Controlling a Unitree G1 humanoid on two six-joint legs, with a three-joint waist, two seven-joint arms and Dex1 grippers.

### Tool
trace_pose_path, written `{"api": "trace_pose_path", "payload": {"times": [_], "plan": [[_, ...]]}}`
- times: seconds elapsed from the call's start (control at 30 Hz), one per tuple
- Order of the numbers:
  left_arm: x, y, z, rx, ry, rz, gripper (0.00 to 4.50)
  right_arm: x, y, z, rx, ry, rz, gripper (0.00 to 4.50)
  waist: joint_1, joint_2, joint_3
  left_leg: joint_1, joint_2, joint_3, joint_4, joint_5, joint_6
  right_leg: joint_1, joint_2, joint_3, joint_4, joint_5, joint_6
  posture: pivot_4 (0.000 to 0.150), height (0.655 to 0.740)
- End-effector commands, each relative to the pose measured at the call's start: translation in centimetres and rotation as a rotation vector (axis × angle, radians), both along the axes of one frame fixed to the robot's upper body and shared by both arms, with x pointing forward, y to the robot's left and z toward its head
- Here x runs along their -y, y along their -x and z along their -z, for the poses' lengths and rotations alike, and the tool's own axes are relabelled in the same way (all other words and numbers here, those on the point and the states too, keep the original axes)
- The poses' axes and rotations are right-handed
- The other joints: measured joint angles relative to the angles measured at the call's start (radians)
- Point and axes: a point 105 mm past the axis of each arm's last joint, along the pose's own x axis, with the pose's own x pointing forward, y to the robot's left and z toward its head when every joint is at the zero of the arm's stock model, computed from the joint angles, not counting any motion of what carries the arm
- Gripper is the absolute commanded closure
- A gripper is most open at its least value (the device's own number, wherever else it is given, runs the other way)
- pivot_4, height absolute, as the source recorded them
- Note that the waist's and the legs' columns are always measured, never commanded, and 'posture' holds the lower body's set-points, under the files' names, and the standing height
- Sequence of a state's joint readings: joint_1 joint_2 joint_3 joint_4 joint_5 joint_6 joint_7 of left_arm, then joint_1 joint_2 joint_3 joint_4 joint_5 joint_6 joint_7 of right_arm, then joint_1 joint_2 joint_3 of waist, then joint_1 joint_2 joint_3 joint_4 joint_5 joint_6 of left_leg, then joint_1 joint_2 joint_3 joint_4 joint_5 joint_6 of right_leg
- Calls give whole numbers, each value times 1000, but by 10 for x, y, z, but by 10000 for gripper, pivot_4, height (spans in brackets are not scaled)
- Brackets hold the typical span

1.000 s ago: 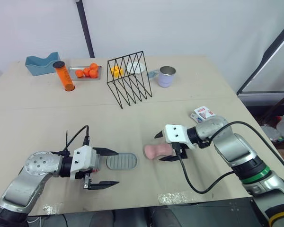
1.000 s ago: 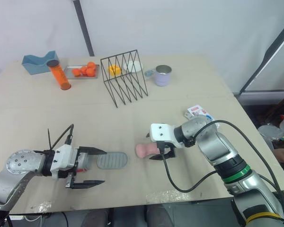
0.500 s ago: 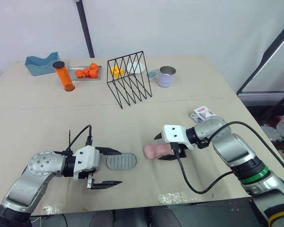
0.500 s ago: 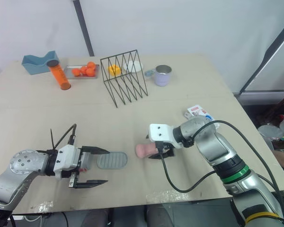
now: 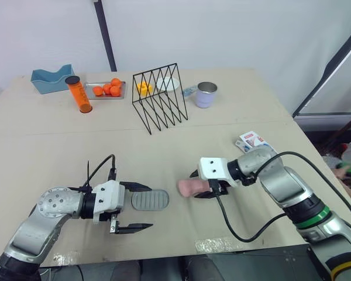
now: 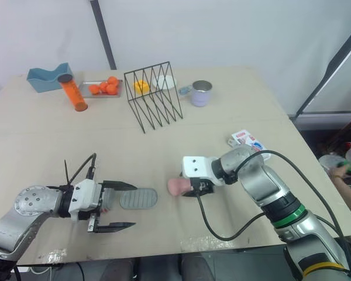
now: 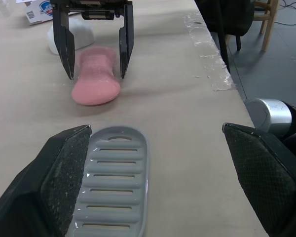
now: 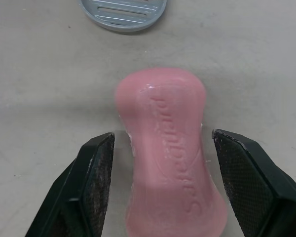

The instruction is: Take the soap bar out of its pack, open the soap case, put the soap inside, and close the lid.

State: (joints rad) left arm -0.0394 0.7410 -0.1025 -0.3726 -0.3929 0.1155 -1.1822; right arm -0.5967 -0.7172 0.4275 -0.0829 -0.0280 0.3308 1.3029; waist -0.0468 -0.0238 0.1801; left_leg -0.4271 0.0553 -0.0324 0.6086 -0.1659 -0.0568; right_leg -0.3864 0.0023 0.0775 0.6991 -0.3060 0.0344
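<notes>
A pink soap bar lies unwrapped on the tan table, embossed side up. My right gripper is open and straddles its right end, one finger on each side with small gaps. To the soap's left lies the grey slotted soap case, flat on the table. My left gripper is open, and the case's left end sits between its fingertips. The red and white soap pack lies behind my right arm.
A black wire rack, a metal mug, an orange tube, a tray of oranges and a blue container stand at the back. A person's hand shows at the right edge. The table's front edge is close.
My left gripper has slid right, closer around the soap case. My right gripper has edged left further over the soap. A person's hand has appeared at the right edge.
</notes>
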Motion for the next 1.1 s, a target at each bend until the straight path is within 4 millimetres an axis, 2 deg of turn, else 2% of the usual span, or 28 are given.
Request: {"api": "trace_pose_path", "payload": {"times": [0.03,0.27,0.37,0.4,0.43,0.6,0.77,0.93,1.1], "plan": [[4,2,-9,48,7,19,0,-4,-1,-5,26,-2,-15,12185,0,0,0,0,0,0,0,0,0,0,0,0,0,0,0,1500,7400],[1,0,-9,57,19,2,0,-3,-2,-2,3,7,-12,12185,0,0,0,0,0,0,0,0,0,0,0,0,0,0,0,1500,7400],[-1,-2,-7,57,14,-7,0,-3,-2,0,-4,10,-14,20308,0,0,0,0,0,0,0,0,0,0,0,0,0,0,0,1500,7400],[-1,-2,-6,57,12,-8,0,-3,-2,0,-6,10,-13,25380,0,0,0,0,0,0,0,0,0,0,0,0,0,0,0,1500,7400],[-1,-1,-6,58,12,-8,0,-3,-2,0,-6,10,-14,28377,0,0,0,0,0,0,0,0,0,0,0,0,0,0,0,1500,7400],[-3,-3,-6,60,11,-24,0,-3,-1,-3,-5,11,-25,28676,0,0,0,0,0,0,0,0,0,0,0,0,0,0,0,1500,7400],[-21,-13,-9,79,-10,-67,0,-12,4,-23,3,-17,-54,28676,0,0,0,0,0,0,0,0,0,0,0,0,0,0,0,1500,7400],[-36,-19,-17,88,-18,-77,0,-35,12,-41,5,-56,-71,28676,-1,0,0,0,1,0,-1,0,0,-1,0,0,0,0,0,1500,7400],[-50,-20,-18,77,-53,-69,0,-79,23,-47,-5,-108,-67,28676,-1,0,0,-1,1,0,-1,0,-1,-2,0,0,0,0,-1,1500,7400]]}}
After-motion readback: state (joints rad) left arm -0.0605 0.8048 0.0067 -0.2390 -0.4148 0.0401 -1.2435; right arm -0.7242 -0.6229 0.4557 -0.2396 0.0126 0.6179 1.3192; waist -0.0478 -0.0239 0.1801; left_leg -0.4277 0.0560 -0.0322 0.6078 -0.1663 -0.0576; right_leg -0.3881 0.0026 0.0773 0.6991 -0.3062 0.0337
